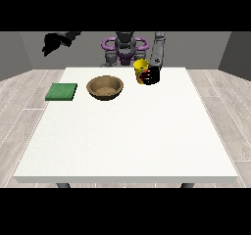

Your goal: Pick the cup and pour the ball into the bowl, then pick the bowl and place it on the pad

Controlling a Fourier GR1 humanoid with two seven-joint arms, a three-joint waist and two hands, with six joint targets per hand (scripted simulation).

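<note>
The table is white. The cup is yellow, and the robot hand at the view's right, touching it, is black. The arm above that robot hand is grey. The bowl, to the side of that robot hand, is brown like wood. Further off that way, the pad is green. The other robot hand, up at the view's left, is black. The robot's body is grey with purple rings. The floor has pale grey planks.

On the table, the bowl sits between pad at left and cup at right.
</note>
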